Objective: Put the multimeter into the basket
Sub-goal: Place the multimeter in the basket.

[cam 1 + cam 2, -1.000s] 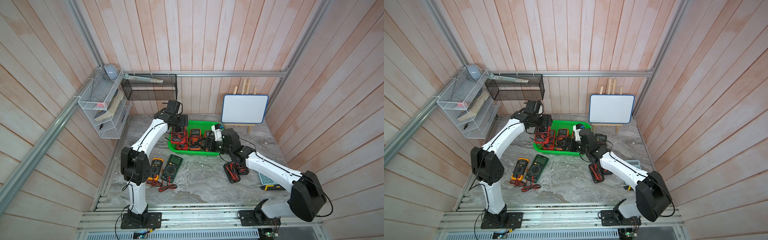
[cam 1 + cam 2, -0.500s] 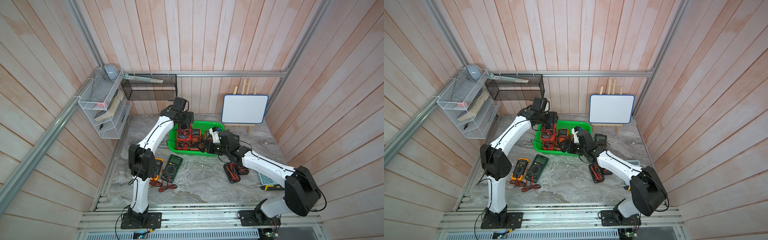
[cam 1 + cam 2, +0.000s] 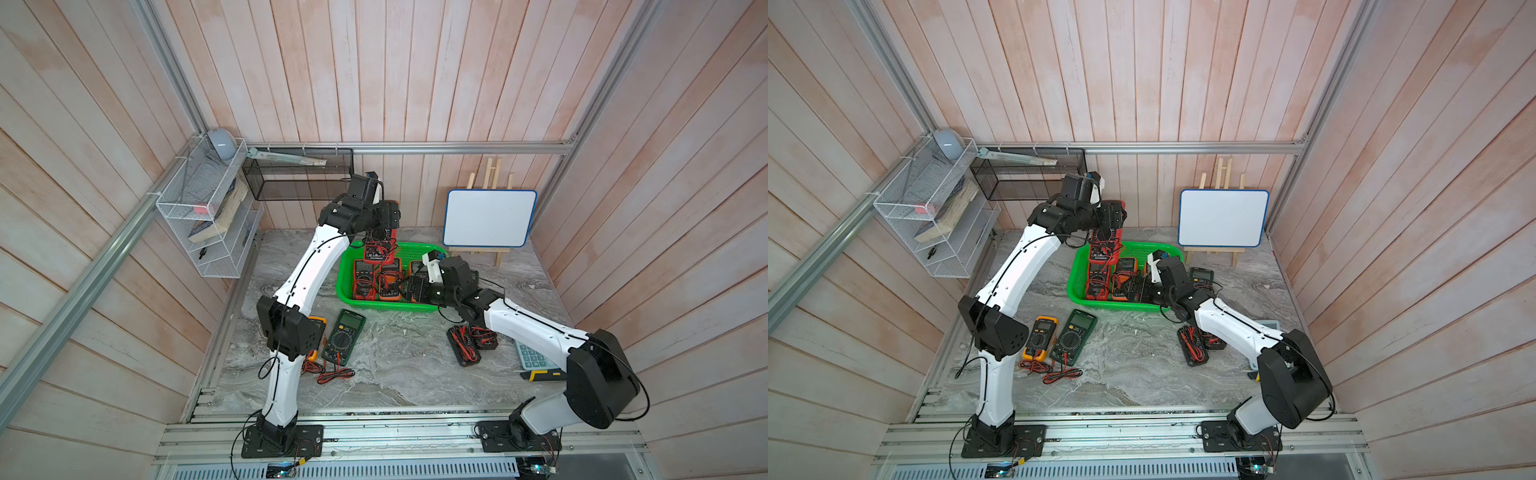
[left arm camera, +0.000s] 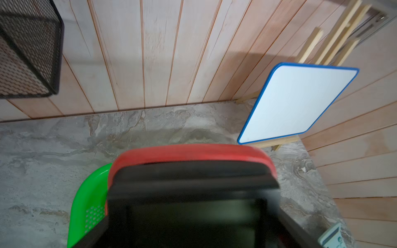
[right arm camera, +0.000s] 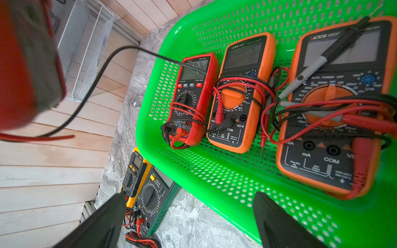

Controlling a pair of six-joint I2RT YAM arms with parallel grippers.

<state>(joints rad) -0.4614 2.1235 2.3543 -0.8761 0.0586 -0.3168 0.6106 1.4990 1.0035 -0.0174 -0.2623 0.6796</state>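
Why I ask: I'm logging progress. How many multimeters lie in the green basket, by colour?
Red multimeter: 1
Orange multimeters: 2
Total: 3 lying in the basket; the hanging red multimeter in the left claw is not counted.

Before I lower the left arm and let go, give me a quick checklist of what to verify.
1. Grip: left gripper shut on the red multimeter: ok.
2. Held meter fully inside the basket rim: cannot tell; it hangs around the far rim in both top views.
3. Landing room: bare floor beyond the three lying meters: ok.
4. Dangling black lead trails across the rim toward those meters: not ok.
5. Right gripper open, at the near rim, apart from the held meter: ok.
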